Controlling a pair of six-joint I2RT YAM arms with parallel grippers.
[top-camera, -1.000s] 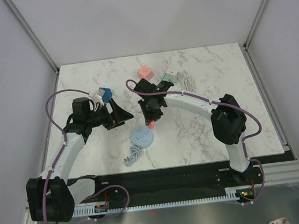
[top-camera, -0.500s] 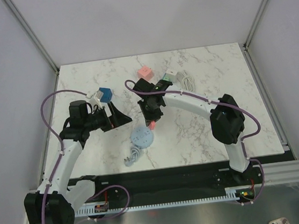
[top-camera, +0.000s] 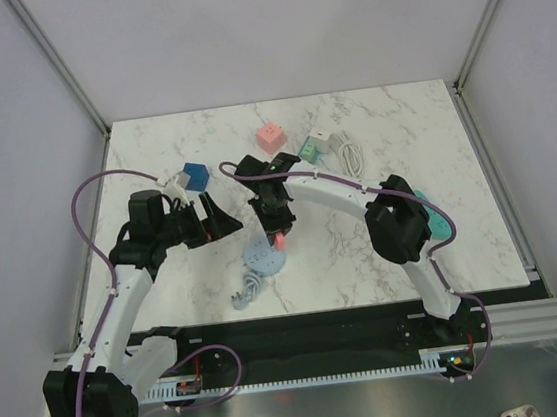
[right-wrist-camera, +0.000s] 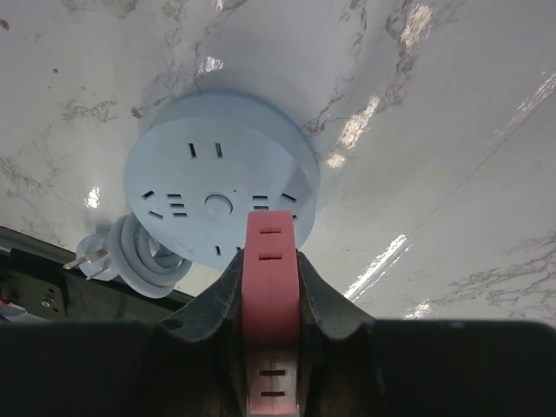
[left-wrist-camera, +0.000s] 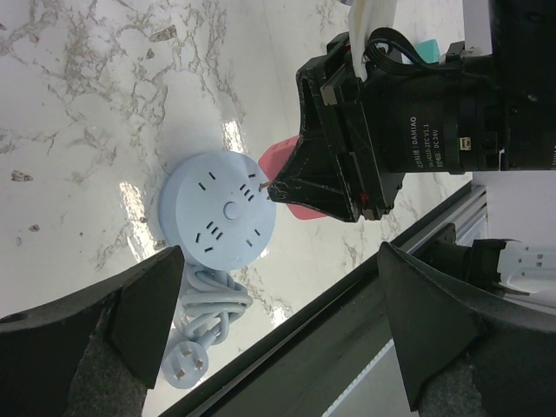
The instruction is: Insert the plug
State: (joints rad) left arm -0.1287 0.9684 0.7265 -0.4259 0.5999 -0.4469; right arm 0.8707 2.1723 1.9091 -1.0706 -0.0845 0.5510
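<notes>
A round light-blue power strip (top-camera: 263, 259) lies flat on the marble table, its coiled cord and plug (top-camera: 241, 295) toward the near edge. It also shows in the left wrist view (left-wrist-camera: 224, 213) and the right wrist view (right-wrist-camera: 217, 187). My right gripper (top-camera: 277, 231) is shut on a red plug adapter (right-wrist-camera: 272, 295) and holds it just above the strip's right edge; the adapter shows red in the top view (top-camera: 279, 239) and in the left wrist view (left-wrist-camera: 295, 178). My left gripper (top-camera: 231, 217) is open and empty, just left of the strip.
At the back of the table lie a blue cube adapter (top-camera: 194, 175), a pink cube adapter (top-camera: 269, 136), a green-and-white adapter (top-camera: 314, 146) and a white coiled cable (top-camera: 351, 156). A teal object (top-camera: 437, 219) lies at the right. The black front rail (top-camera: 303, 332) runs along the near edge.
My right gripper has lowered the red adapter a little over the strip's right edge. My left arm has shifted slightly, its gripper staying open.
</notes>
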